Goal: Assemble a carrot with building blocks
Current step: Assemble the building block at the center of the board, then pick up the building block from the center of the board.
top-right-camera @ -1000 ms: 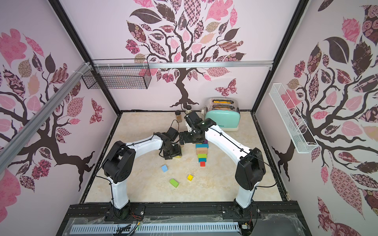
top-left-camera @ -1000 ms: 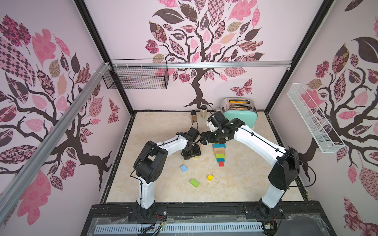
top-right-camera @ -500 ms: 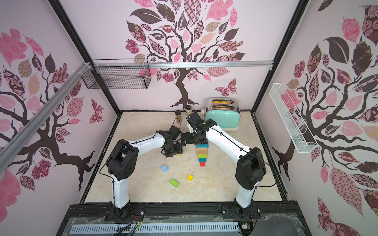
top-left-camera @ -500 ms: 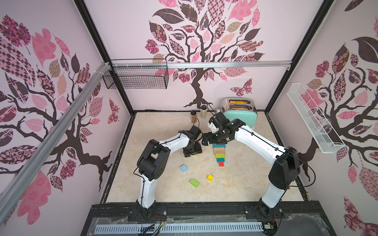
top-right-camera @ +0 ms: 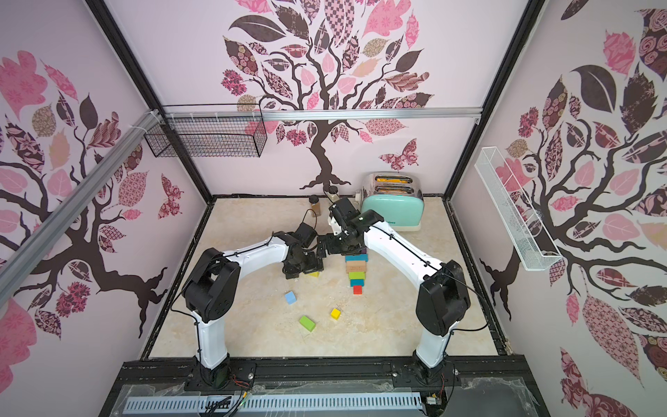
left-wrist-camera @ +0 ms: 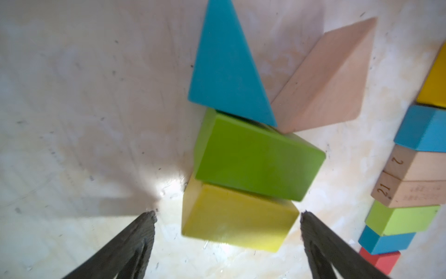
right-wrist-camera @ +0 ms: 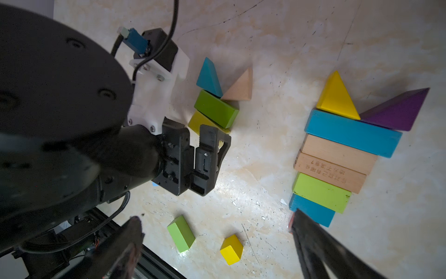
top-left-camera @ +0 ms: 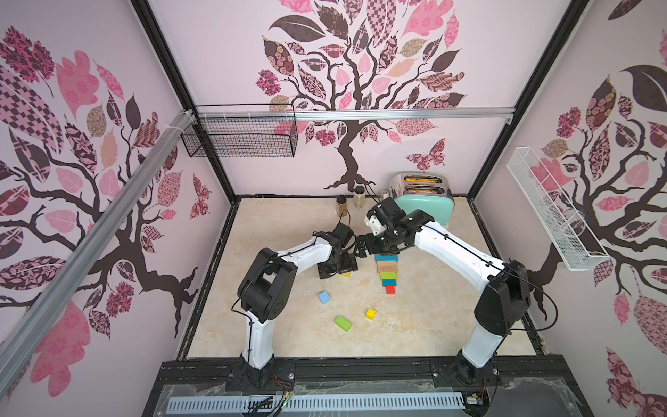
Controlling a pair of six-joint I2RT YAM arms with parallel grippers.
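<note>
Yellow wood block (left-wrist-camera: 237, 223), 6 o'clock of the green block (left-wrist-camera: 258, 157), seems light, slick; pinch flat sides. Left hand (left-wrist-camera: 228, 215) spread.

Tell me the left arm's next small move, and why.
Probably lift the left gripper straight up. Its jaws stand open on either side of the yellow brick, which lies flat on the table against the green brick, so rising clear should avoid nudging it.
</note>
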